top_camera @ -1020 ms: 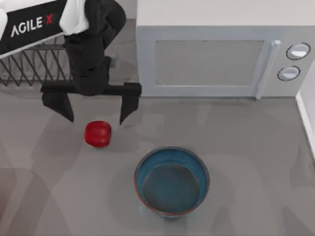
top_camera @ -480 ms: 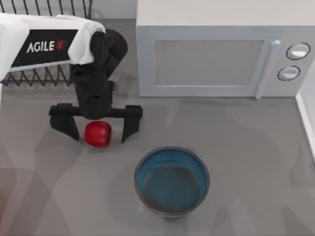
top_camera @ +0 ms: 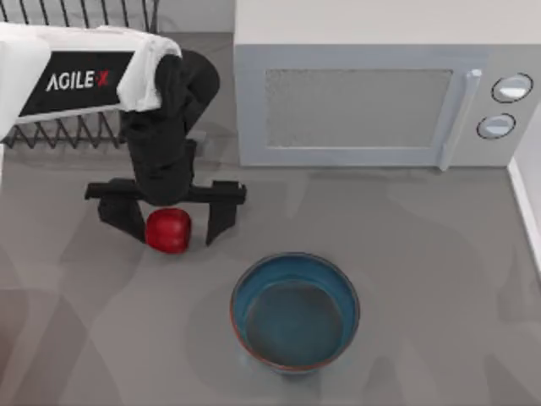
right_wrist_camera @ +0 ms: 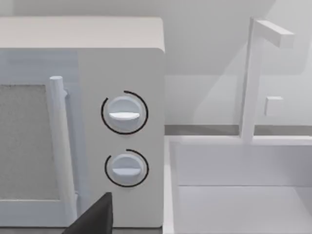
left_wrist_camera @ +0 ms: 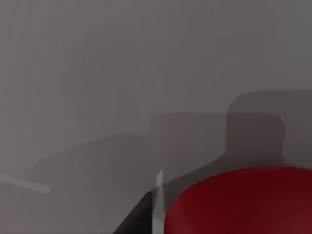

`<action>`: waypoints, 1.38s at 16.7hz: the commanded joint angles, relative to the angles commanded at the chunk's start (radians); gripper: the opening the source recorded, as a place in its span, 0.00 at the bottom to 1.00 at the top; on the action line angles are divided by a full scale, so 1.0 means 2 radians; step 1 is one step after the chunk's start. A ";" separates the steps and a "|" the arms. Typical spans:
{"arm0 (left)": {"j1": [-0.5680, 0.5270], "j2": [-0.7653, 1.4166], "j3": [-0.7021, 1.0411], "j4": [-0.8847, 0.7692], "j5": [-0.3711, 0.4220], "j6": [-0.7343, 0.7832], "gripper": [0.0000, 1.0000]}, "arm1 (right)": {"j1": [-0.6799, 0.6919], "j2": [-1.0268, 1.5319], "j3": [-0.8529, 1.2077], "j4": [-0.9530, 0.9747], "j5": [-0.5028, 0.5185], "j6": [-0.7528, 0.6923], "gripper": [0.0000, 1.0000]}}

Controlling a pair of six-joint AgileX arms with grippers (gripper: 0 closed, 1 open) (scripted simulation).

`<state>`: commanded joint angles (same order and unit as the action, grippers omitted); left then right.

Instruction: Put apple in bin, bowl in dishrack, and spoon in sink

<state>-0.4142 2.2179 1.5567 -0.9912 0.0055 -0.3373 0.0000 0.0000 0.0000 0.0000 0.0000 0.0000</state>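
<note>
The small red apple [top_camera: 168,230] lies on the grey counter, left of centre. My left gripper [top_camera: 173,235] hangs straight over it, open, one dark finger on each side of the fruit and small gaps between. In the left wrist view the apple [left_wrist_camera: 243,202] looms close beside one fingertip [left_wrist_camera: 136,222]. The teal-blue bowl [top_camera: 294,311] with a reddish rim stands upright and empty to the apple's front right. The wire dishrack [top_camera: 59,131] sits at the back left, partly hidden by my left arm. A dark part of my right gripper [right_wrist_camera: 92,217] faces the microwave. Spoon and bin are out of view.
A white microwave [top_camera: 372,93] with a bar handle and two dials fills the back right, close behind the left gripper. The sink's white rim [top_camera: 528,199] runs along the right edge, with a white faucet [right_wrist_camera: 253,78] behind its basin. Bare counter lies around the bowl.
My left gripper has come forward and down from behind the apple until its fingers straddle it. Over the last half second it barely moved. Apple and bowl stayed put.
</note>
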 joint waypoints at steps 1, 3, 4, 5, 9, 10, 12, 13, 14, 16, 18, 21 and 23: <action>0.000 0.000 0.000 0.000 0.000 0.000 0.47 | 0.000 0.000 0.000 0.000 0.000 0.000 1.00; 0.000 0.000 0.000 0.000 0.000 0.000 0.32 | 0.000 0.000 0.000 0.000 0.000 0.000 1.00; 0.000 0.000 0.000 0.000 0.000 0.000 0.25 | 0.000 0.000 0.000 0.000 0.000 0.000 1.00; 0.000 0.000 0.000 0.000 0.000 0.000 0.17 | 0.000 0.000 0.000 0.000 0.000 0.000 1.00; 0.000 0.000 0.000 0.000 0.000 0.000 0.00 | 0.000 0.000 0.000 0.000 0.000 0.000 1.00; 0.000 0.000 0.000 0.000 0.000 0.000 0.00 | 0.000 0.000 0.000 0.000 0.000 0.000 1.00; 0.000 0.000 0.000 0.000 0.000 0.000 0.00 | 0.000 0.000 0.000 0.000 0.000 0.000 1.00; 0.000 0.000 0.000 0.000 0.000 0.000 0.00 | 0.000 0.000 0.000 0.000 0.000 0.000 1.00; 0.000 0.000 0.000 0.000 0.000 0.000 0.00 | 0.000 0.000 0.000 0.000 0.000 0.000 1.00; 0.000 -0.005 0.002 0.000 0.007 -0.003 0.00 | 0.000 0.000 0.000 0.000 0.000 0.000 1.00; -0.001 -0.007 0.010 -0.008 0.006 -0.003 0.00 | 0.000 0.000 0.000 0.000 0.000 0.000 1.00; -0.001 -0.017 0.047 -0.057 0.006 -0.004 0.00 | 0.000 0.000 0.000 0.000 0.000 0.000 1.00; -0.001 -0.029 0.078 -0.102 0.006 -0.005 0.00 | 0.000 0.000 0.000 0.000 0.000 0.000 1.00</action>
<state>-0.4167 2.1606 1.7137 -1.1961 0.0170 -0.3466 0.0000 0.0000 0.0000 0.0000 0.0000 0.0000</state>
